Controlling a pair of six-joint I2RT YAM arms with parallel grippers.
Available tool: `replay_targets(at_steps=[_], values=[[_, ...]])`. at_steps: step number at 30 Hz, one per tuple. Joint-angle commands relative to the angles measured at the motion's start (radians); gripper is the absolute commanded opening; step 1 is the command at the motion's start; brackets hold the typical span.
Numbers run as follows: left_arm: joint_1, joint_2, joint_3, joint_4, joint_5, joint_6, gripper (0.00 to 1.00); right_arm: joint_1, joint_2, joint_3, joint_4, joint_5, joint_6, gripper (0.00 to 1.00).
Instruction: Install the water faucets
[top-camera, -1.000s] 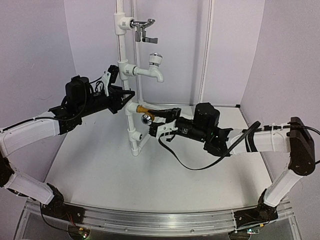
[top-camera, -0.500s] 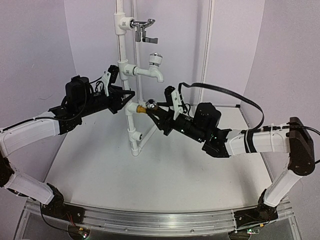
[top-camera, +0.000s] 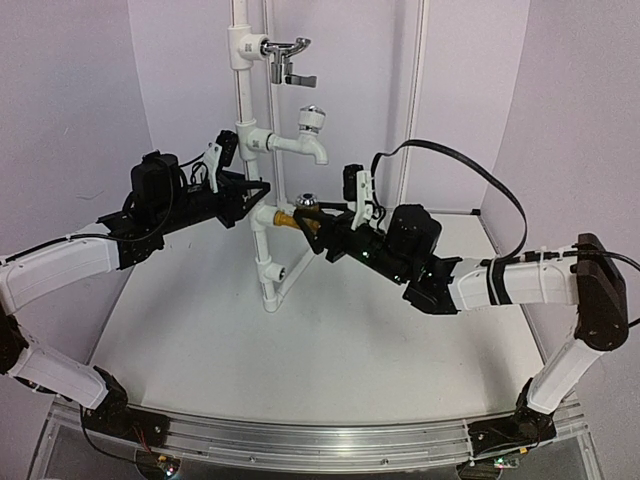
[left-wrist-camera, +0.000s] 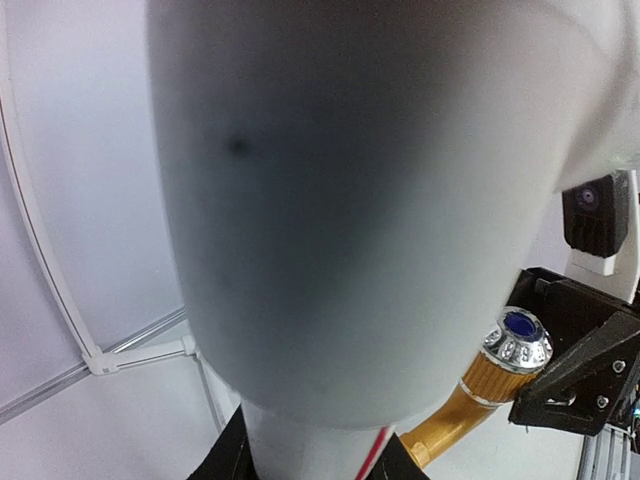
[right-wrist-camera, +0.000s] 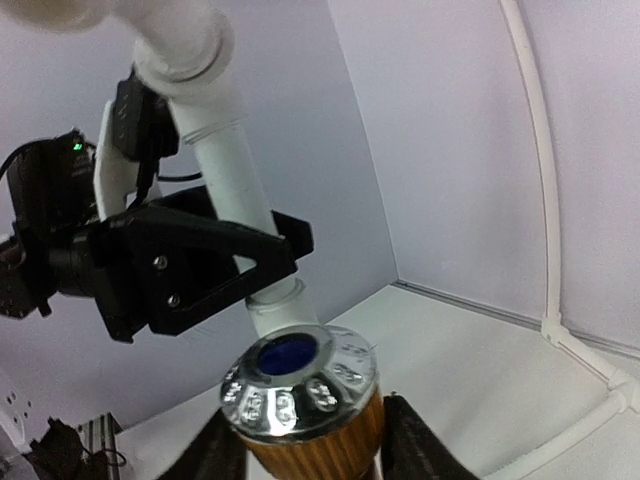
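Fixed overhead view, read from left to right.

**Left of frame.** The left gripper (top-camera: 252, 192) is closed tight on the white pipe stand (top-camera: 241, 100), just above the brass tap's outlet. The right wrist view confirms this, showing its black jaws wrapped around the riser at centre left. The hold most likely serves as a brace, so that torque applied at the outlet does not twist or tip the stand on the table (top-camera: 330, 340).

**Centre, upper.** Two other taps already sit on higher outlets. The chrome tap (top-camera: 288, 55) is near the top edge and the white plastic tap (top-camera: 308, 135) is below it. Neither is being handled.

**Centre.** The brass tap (top-camera: 290, 216) projects to the right from the second-lowest outlet, with its inlet end at the white fitting. Its silvery knob (right-wrist-camera: 298, 385) faces upward. How deeply the thread has seated cannot be seen.

**Right of centre.** The right gripper (right-wrist-camera: 312, 450) approaches from the right, in line with the tap's axis, which allows a wrist roll to turn the tap like a screw. Its fingers (right-wrist-camera: 218, 455) are partly closed around the gold neck below the knob. One lies against each side, and no gap is visible.

**Judgement.** The tap is being threaded in. With the knob upright, it appears close to its working orientation.

**Risk.** Cross-threading is possible if the axis drifts off line. The right arm's cable (top-camera: 470, 165) could also wind up as the wrist rolls.
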Motion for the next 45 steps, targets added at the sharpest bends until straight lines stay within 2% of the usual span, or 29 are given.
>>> replay_targets(at_steps=[1,3,4,5,8,10,13,16,18,21,23,25,29,33,37,41,45], values=[[-0.027,0.007,-0.039,-0.201,0.084,-0.151,0.00,-0.027,-0.021,0.010,-0.064,0.149,0.058,0.81],[-0.027,0.003,-0.040,-0.201,0.077,-0.148,0.00,-0.027,-0.074,-0.011,-0.099,0.160,0.016,0.96],[-0.027,0.003,-0.038,-0.201,0.075,-0.146,0.00,-0.027,-0.100,-0.015,-0.140,0.160,-0.029,0.98],[-0.027,0.002,-0.038,-0.201,0.072,-0.145,0.01,-0.027,-0.123,-0.010,-0.214,0.170,-0.064,0.98],[-0.026,-0.004,-0.033,-0.201,0.067,-0.140,0.09,-0.028,-0.231,0.011,-0.460,0.345,-0.139,0.98],[-0.026,-0.006,-0.032,-0.201,0.061,-0.138,0.16,-0.027,-0.318,-0.027,-0.538,0.404,-0.196,0.98],[-0.024,-0.006,-0.028,-0.201,0.063,-0.138,0.26,-0.027,-0.481,-0.144,-0.561,0.388,-0.252,0.98],[-0.023,-0.010,-0.023,-0.229,0.061,-0.138,0.35,-0.028,-0.623,-0.215,-0.604,0.455,-0.225,0.98],[-0.023,-0.017,-0.025,-0.229,0.054,-0.138,0.44,-0.027,-0.670,-0.228,-0.666,0.580,-0.195,0.98],[-0.023,-0.036,-0.025,-0.239,0.030,-0.144,0.59,-0.027,-0.660,-0.159,-0.880,0.755,-0.105,0.98],[-0.023,-0.062,-0.014,-0.263,0.010,-0.149,0.70,-0.028,-0.634,-0.095,-1.043,0.799,-0.050,0.98],[-0.023,-0.096,0.000,-0.293,-0.007,-0.151,0.79,-0.027,-0.621,-0.033,-1.125,0.802,-0.010,0.98],[-0.023,-0.182,0.003,-0.344,-0.052,-0.169,0.88,-0.027,-0.628,0.006,-1.168,0.781,-0.008,0.98],[-0.023,-0.296,-0.006,-0.408,-0.121,-0.200,0.92,-0.027,-0.649,0.029,-1.175,0.777,-0.020,0.98],[-0.023,-0.388,0.016,-0.524,-0.263,-0.229,0.94,-0.027,-0.680,0.039,-1.179,0.789,-0.032,0.98],[-0.019,-0.417,0.064,-0.622,-0.424,-0.253,0.96,-0.027,-0.708,0.054,-1.180,0.810,-0.031,0.98],[-0.004,-0.431,0.070,-0.642,-0.513,-0.254,0.98,-0.027,-0.722,0.071,-1.181,0.813,-0.034,0.98]])
